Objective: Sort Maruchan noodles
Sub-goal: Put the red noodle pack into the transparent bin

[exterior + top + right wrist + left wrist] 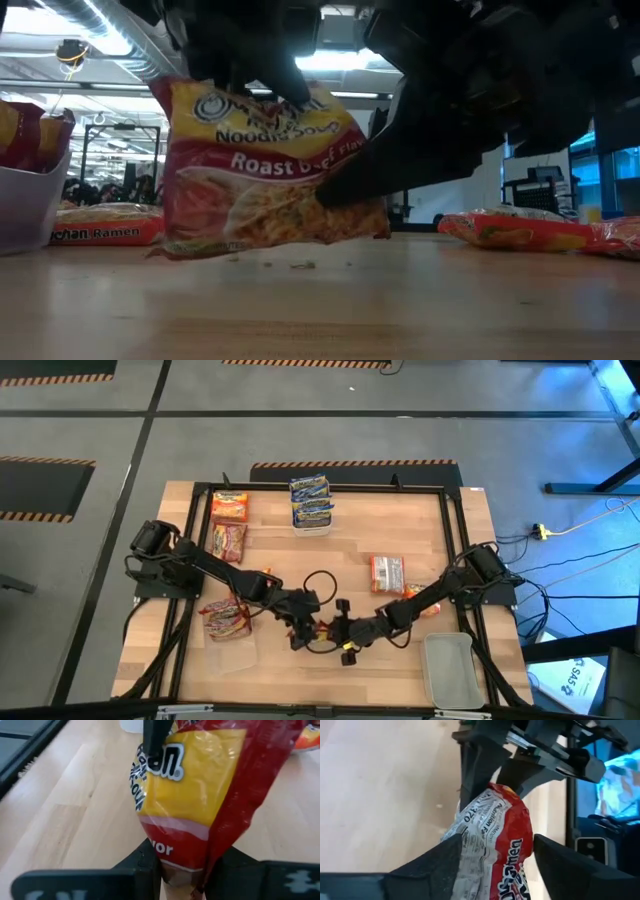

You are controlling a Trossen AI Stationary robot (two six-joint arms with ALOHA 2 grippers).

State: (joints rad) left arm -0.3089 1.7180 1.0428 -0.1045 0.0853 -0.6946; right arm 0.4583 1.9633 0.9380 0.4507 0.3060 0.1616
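Judging by the blue packets [311, 501] stacked upper centre and red ones [228, 618] piled lower left, sorting is midway: the right gripper [343, 632] pinches a red packet [265, 165] at lower centre, left gripper [305, 628] straddling it part-open, strays [387, 572] remaining.

Noodle packet [265, 165] held between the arms: red with a yellow top, white lettering, a yellow noodle picture, and a grey-white printed back; packets in the white tub [311, 525]: blue and yellow; packets in the clear tub [232, 648]: red and yellow. Table [400, 520]: pale wood; arms: black; floor strips [350, 463]: orange-and-black stripes.
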